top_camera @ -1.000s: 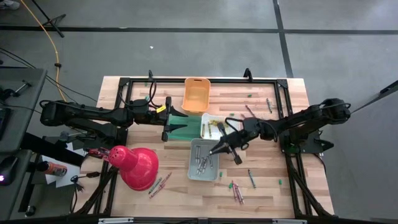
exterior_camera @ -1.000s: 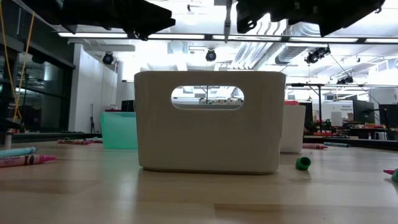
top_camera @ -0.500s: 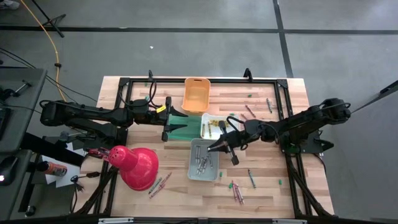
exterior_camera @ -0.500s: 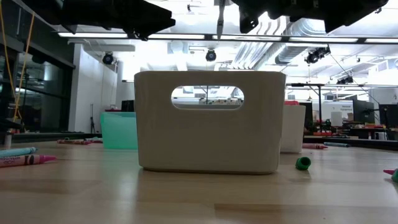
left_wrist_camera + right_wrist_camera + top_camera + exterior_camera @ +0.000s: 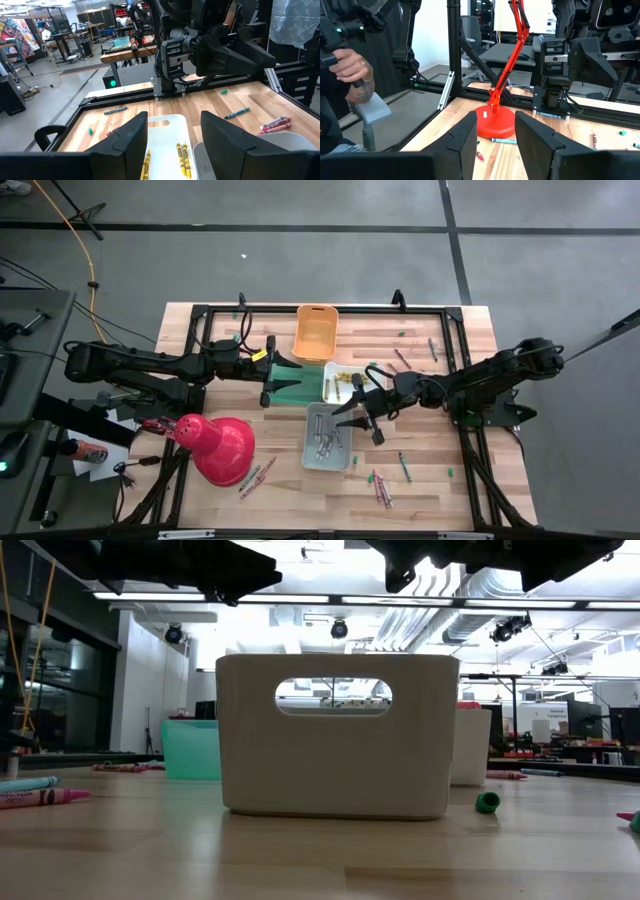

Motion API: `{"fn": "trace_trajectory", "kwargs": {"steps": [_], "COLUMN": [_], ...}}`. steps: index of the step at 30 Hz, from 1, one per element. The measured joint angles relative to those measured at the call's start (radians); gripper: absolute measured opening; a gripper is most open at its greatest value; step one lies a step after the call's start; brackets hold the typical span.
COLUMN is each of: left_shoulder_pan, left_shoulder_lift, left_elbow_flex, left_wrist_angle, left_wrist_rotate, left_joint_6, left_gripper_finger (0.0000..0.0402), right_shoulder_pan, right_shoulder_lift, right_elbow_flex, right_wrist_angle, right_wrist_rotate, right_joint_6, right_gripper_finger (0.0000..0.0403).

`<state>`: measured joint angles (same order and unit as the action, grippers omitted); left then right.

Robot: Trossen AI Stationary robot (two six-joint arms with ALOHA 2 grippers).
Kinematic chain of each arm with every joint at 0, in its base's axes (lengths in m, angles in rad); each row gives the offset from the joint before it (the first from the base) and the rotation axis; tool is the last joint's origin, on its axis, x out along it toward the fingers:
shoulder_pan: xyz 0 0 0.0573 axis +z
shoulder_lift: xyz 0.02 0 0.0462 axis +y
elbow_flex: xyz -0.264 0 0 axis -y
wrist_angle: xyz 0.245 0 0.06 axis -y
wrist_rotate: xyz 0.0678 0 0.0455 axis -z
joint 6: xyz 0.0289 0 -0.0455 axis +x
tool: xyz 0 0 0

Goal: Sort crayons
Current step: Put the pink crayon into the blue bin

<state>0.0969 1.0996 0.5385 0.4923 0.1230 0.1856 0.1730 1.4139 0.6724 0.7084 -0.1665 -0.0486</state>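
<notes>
My right gripper (image 5: pixel 345 412) hovers open over the grey bin (image 5: pixel 309 442); nothing is between its fingers (image 5: pixel 495 135). Several crayons (image 5: pixel 328 442) lie in that bin. Yellow crayons (image 5: pixel 182 152) lie in the white bin (image 5: pixel 331 370). My left gripper (image 5: pixel 269 383) stands open above the green bin (image 5: pixel 292 385), beside the white bin (image 5: pixel 165 122). Loose crayons (image 5: pixel 382 488) lie on the table near its front edge, and others (image 5: pixel 400 358) lie at the far right.
An orange bin (image 5: pixel 315 332) stands at the far side. A red desk lamp (image 5: pixel 218 445) lies at the near left, with more crayons (image 5: pixel 256 477) beside it. Black frame rails (image 5: pixel 455 340) edge the table. A person's hand (image 5: pixel 351 65) shows beyond the table.
My right gripper has moved a little toward the table's left and far edges above the grey bin and has opened. The grey crayon that hung below it in the low view no longer shows there.
</notes>
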Motion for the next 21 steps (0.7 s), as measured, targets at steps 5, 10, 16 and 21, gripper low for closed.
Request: {"fn": "trace_trajectory", "kwargs": {"steps": [5, 10, 16, 21], "left_shoulder_pan": [0.0, 0.0, 0.0, 0.0], "left_shoulder_lift": [0.0, 0.0, 0.0, 0.0], "left_elbow_flex": [0.0, 0.0, 0.0, 0.0], "left_wrist_angle": [-0.001, -0.001, -0.001, -0.001], "left_wrist_rotate": [0.0, 0.0, 0.0, 0.0], "left_joint_6": [0.0, 0.0, 0.0, -0.001], "left_gripper_finger": [0.017, 0.017, 0.017, 0.017], "right_shoulder_pan": [0.0, 0.0, -0.003, -0.003], "right_shoulder_lift": [0.0, 0.0, 0.0, 0.0], "right_elbow_flex": [0.0, 0.0, 0.0, 0.0], "right_wrist_angle": [0.0, 0.0, -0.001, -0.001], "right_wrist_rotate": [0.0, 0.0, 0.0, 0.013], "right_joint_6": [0.0, -0.001, -0.052, -0.063], "right_gripper_finger": [0.013, 0.013, 0.013, 0.013]}}
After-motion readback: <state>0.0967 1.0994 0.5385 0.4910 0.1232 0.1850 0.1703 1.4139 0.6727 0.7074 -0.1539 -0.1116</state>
